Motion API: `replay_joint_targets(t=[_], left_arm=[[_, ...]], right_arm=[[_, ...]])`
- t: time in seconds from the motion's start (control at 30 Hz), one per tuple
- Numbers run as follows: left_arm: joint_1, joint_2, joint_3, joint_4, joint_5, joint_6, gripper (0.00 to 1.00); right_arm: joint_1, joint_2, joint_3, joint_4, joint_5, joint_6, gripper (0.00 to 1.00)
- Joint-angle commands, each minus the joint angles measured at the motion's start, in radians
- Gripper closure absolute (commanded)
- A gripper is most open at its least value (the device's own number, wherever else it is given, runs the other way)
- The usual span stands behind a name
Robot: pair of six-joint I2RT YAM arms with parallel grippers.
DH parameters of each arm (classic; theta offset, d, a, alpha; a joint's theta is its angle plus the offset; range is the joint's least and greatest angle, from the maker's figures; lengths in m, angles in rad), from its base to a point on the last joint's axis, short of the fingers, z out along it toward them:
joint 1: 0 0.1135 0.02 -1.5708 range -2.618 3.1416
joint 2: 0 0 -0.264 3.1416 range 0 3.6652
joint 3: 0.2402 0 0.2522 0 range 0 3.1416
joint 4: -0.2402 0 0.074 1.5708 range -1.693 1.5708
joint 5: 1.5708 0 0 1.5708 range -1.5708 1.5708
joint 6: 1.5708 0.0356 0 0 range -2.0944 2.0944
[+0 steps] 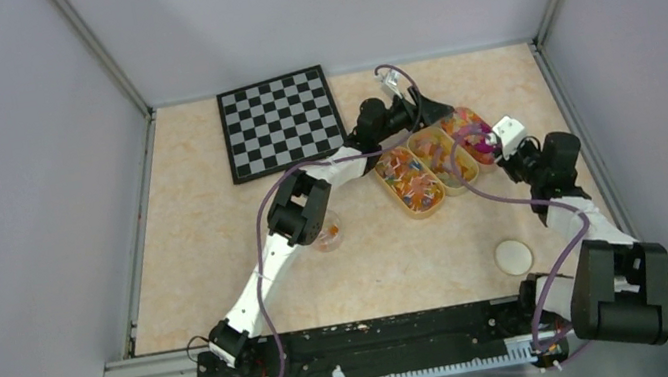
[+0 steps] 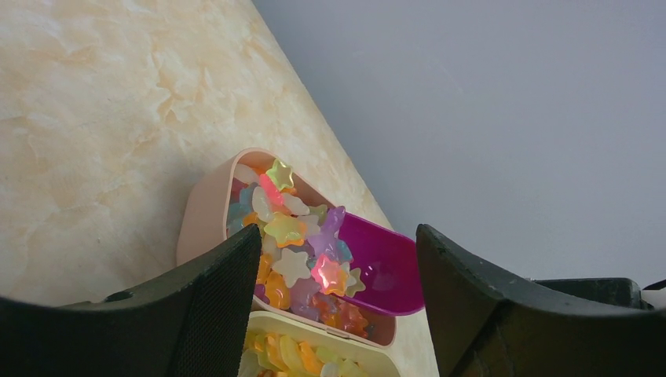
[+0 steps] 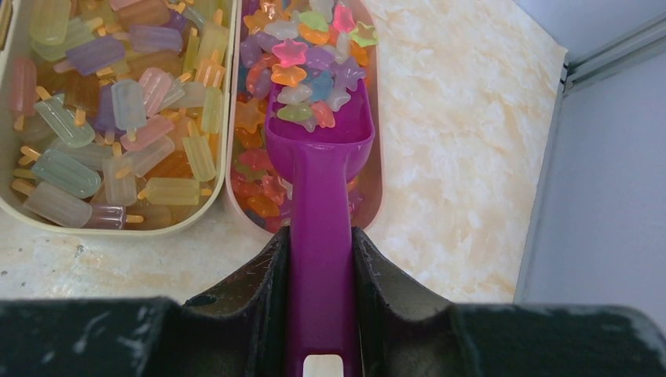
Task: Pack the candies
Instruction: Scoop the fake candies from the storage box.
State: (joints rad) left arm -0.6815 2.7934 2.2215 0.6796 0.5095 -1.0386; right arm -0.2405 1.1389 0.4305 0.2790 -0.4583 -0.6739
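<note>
Star-shaped candies (image 3: 306, 71) in many colours fill a pink oval tray (image 3: 378, 177). My right gripper (image 3: 320, 233) is shut on the handle of a magenta scoop (image 3: 318, 157). The scoop's bowl lies in that tray with a heap of candies at its mouth. From the left wrist, the scoop (image 2: 389, 271) shows beside the star candies (image 2: 294, 255) in the pink tray (image 2: 200, 216). My left gripper (image 2: 338, 236) hangs open over the trays with nothing between its fingers. Overhead, the left gripper (image 1: 429, 113) is behind the trays and the right gripper (image 1: 495, 145) at their right.
A cream tray (image 3: 157, 230) of popsicle-shaped pieces lies next to the pink one, and a third tray (image 1: 410, 181) lies left of it. A small clear cup (image 1: 327, 236) with orange pieces stands by the left arm. A round lid (image 1: 513, 256) and a checkerboard (image 1: 281, 121) lie on the table.
</note>
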Motion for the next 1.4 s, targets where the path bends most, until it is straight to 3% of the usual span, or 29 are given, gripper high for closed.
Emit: replay_joint_targets(t=[0.0,1.37], left_arm=[[-0.018,-0.029,-0.010,0.030,0.037,0.017,0.23],[-0.014,-0.146,-0.061,0.027,0.076,0.049,0.23]], right_arm=[[-0.008,-0.068,-0.004,0.090,-0.038,0.020,1.00],[-0.069,-0.201,-0.068,0.144,-0.118,0.184,1.00]])
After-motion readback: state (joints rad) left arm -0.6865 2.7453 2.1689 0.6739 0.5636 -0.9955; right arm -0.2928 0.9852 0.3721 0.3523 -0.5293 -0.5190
